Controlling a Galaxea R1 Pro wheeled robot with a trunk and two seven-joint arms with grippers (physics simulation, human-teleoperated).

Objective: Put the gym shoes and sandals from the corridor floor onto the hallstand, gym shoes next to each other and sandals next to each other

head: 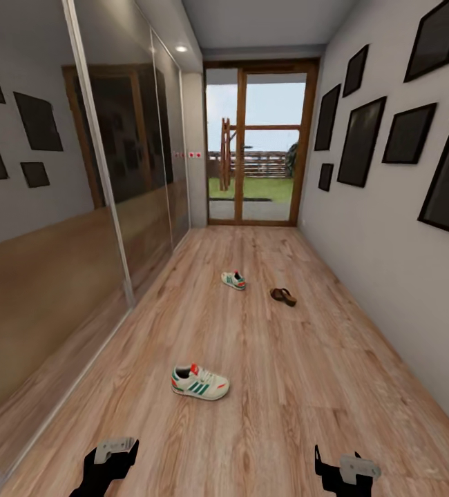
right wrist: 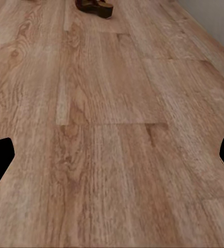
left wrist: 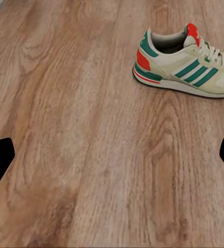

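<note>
Fingers of your left gripper (head: pixel 112 461) and right gripper (head: pixel 342 469) are spread wide and hold nothing; both hang low over the corridor floor (head: pixel 287 386). Just ahead of your left gripper, one gym shoe (head: pixel 199 382) lies on its sole on the planks, toe toward the right wall. Well beyond it, mid-corridor, you see the second gym shoe (head: pixel 233 279), with one sandal (head: pixel 283 296) near it on its right. A glass door (head: pixel 255 145) closes the far end.

Evenly bright, soft render; daylight through far door (head: pixel 260 145).
</note>
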